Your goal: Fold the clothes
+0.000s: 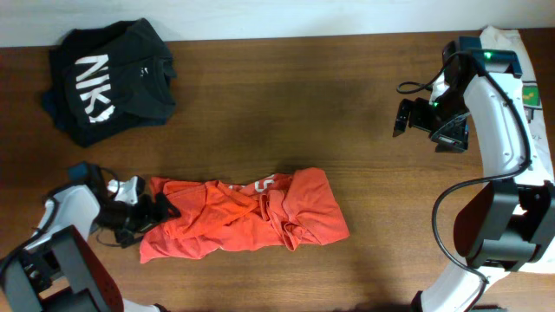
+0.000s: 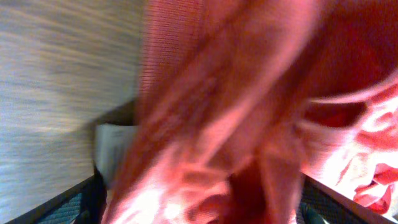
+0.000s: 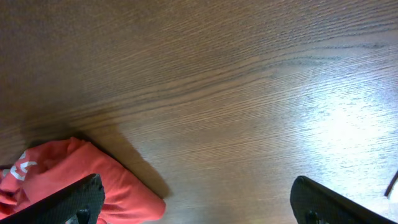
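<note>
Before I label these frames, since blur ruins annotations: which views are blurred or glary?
Left wrist: blurred, the crumpled orange-red cotton T-shirt fills it out of focus. Right wrist: sharp, glare patch on the brown wooden table. Overhead: sharp, evenly lit.

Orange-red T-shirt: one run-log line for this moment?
T-shirt crumpled, unfolded | left gripper at its edge, grip unclear | right gripper open, apart | black garment aside
</note>
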`<control>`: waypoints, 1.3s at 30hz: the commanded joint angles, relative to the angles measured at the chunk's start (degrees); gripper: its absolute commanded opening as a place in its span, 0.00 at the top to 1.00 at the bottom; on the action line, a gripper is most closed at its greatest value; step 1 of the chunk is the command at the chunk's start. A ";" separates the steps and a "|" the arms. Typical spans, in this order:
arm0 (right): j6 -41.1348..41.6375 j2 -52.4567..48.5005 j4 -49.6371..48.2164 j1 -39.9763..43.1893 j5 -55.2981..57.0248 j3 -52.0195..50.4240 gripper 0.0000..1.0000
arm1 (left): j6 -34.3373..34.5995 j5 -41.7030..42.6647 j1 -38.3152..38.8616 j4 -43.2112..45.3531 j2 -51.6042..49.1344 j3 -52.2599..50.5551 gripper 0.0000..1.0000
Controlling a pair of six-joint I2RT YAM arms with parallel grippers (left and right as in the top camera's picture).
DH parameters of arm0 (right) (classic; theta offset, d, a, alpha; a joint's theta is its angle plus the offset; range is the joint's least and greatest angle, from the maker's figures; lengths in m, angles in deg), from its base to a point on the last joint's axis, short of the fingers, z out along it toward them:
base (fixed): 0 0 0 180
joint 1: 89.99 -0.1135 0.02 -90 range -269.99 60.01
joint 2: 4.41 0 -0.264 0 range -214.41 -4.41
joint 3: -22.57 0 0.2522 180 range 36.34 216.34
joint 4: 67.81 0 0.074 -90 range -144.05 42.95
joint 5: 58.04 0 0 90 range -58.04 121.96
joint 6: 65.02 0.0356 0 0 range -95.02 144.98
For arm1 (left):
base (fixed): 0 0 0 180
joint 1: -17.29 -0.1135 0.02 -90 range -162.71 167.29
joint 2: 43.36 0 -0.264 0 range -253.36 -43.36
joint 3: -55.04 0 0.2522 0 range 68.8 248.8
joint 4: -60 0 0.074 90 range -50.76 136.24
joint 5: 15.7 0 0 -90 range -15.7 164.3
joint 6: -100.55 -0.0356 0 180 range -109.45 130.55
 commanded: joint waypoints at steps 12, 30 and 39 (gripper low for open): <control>-0.37 0.42 0.02 -0.37 -0.50 0.55 0.01 | 7.69 -7.89 8.90 -3.72 -0.13 5.33 0.99; -0.37 0.42 0.02 -0.37 -0.50 0.55 0.01 | 25.14 -6.49 47.15 -16.02 4.44 27.21 0.99; -0.37 0.42 0.02 -0.37 -0.50 0.55 0.01 | 36.92 -6.23 65.48 4.72 -8.09 24.02 0.92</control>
